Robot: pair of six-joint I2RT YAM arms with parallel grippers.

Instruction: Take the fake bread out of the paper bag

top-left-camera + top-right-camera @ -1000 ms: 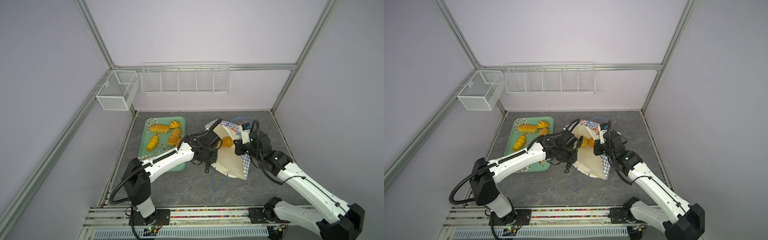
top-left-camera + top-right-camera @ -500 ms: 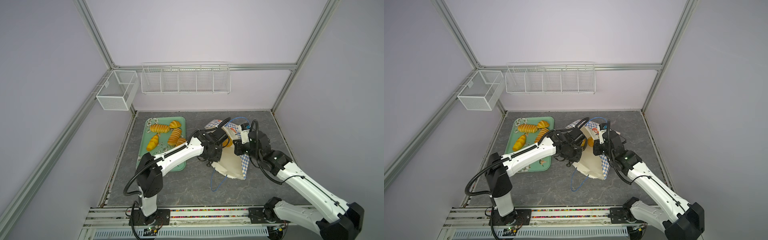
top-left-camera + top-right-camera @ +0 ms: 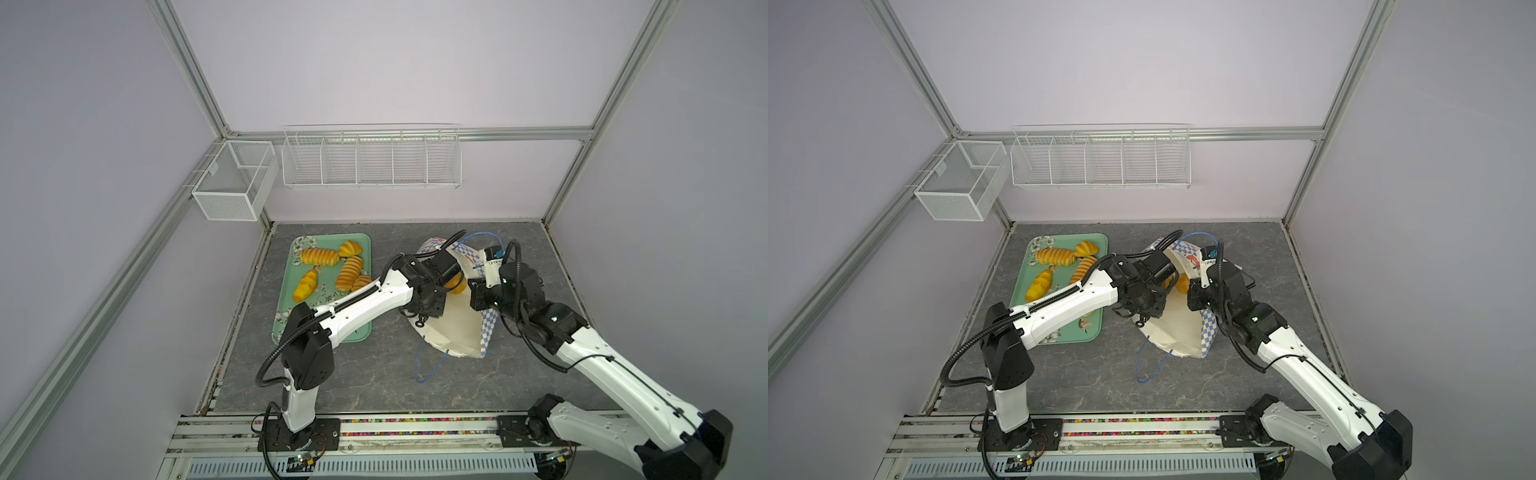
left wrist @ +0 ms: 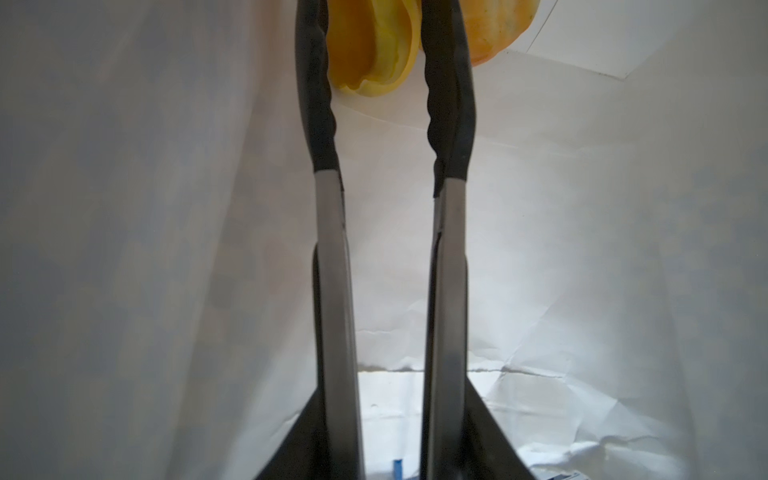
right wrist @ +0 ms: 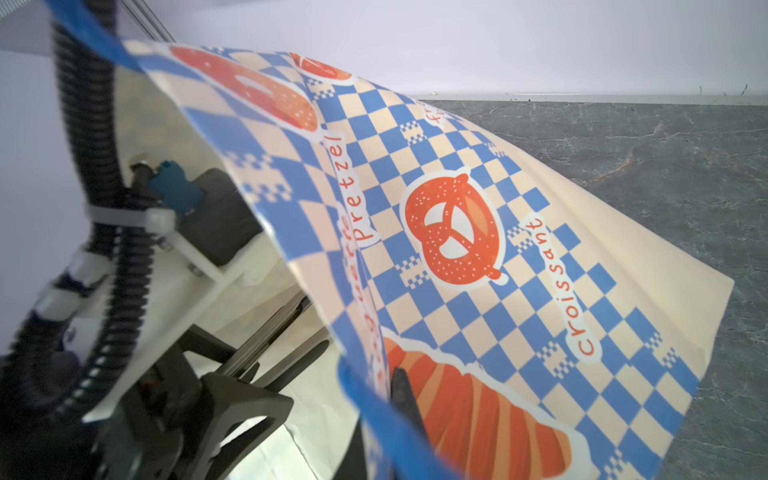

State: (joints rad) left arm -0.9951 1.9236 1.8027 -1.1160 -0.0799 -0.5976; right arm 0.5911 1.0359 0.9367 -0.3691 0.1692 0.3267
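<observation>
The paper bag (image 3: 453, 328) (image 3: 1179, 328) lies tilted on the table, cream inside facing up, checked outside (image 5: 478, 199) toward the right arm. My right gripper (image 3: 478, 297) (image 3: 1196, 299) (image 5: 392, 382) is shut on its rim by a blue cord handle. My left gripper (image 3: 446, 282) (image 4: 374, 16) reaches deep inside the bag, its long fingers (image 4: 322, 104) apart. One yellow piece of fake bread (image 4: 370, 45) sits between their tips, and an orange piece (image 4: 494, 29) lies beside it. In both top views, bread (image 3: 455, 284) (image 3: 1183, 284) shows inside the bag.
A green tray (image 3: 291, 316) (image 3: 1090, 334) left of the bag holds several golden loaves (image 3: 318, 256). A loose blue cord handle (image 3: 428, 365) trails on the table in front of the bag. Two white wire baskets (image 3: 372, 160) (image 3: 232, 183) hang on the back and left walls.
My left arm has pushed from the bag's mouth deeper inside, and its fingers have spread apart. The right gripper has kept its hold on the rim.
</observation>
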